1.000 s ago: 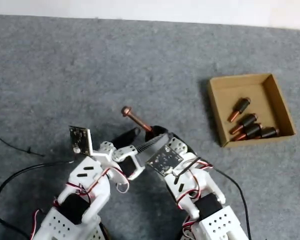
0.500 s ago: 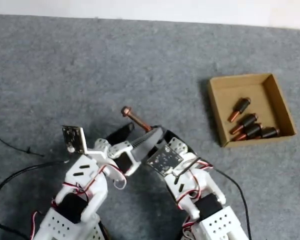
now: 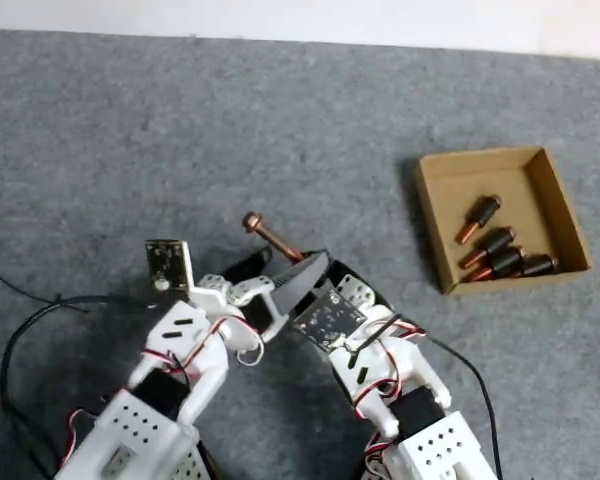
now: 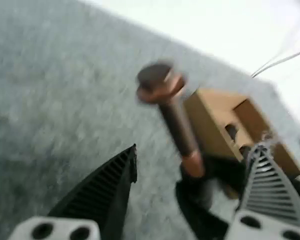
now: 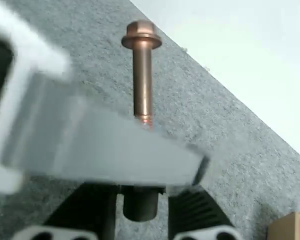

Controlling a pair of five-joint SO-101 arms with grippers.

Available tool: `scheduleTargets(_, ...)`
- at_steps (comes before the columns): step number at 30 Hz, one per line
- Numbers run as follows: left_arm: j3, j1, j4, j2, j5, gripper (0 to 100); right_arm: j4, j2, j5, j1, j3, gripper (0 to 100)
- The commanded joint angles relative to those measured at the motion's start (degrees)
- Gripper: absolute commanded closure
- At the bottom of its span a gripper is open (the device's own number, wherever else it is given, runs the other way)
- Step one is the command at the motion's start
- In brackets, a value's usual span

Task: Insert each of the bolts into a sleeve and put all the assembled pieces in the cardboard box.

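Grey carpet [image 3: 130,120] underlies the right hand [image 3: 305,265] pinching the bolt [image 3: 270,238], spread left hand [image 4: 195,152] flanking it, cardboard box [image 3: 432,215] apart.

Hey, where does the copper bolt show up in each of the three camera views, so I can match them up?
High view: the bolt slants between the two arms, left of the cardboard box.
Left wrist view: it stands between the open left gripper fingers, in front of the box.
Right wrist view: it rises from the sleeve in the right gripper.
Shared landmark: the cardboard box, a corner in the right wrist view.
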Motion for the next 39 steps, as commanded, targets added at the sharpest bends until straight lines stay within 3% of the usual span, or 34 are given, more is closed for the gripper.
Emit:
scheduleTargets(1,-5.0,-0.6,-1.5,5.8,-0.8,67,-2.4,-1.1,0.7,0.7,7.6,99.3)
scheduleTargets(11,-7.7,-0.4,-9.1,10.4,-1.0,67,-2.4,-1.1,0.8,1.5,7.6,99.3)
scheduleTargets(28,-11.2,2.9,-9.1,10.4,-1.0,67,-2.5,-1.1,0.8,1.7,7.6,99.3)
scheduleTargets(32,-12.3,3.3,-8.7,10.5,-4.6,67,-2.5,-1.1,0.8,1.7,7.7,99.3)
scheduleTargets(39,-11.1,3.2,-8.7,10.9,-4.6,67,-2.5,-1.1,1.8,1.8,7.7,99.3)
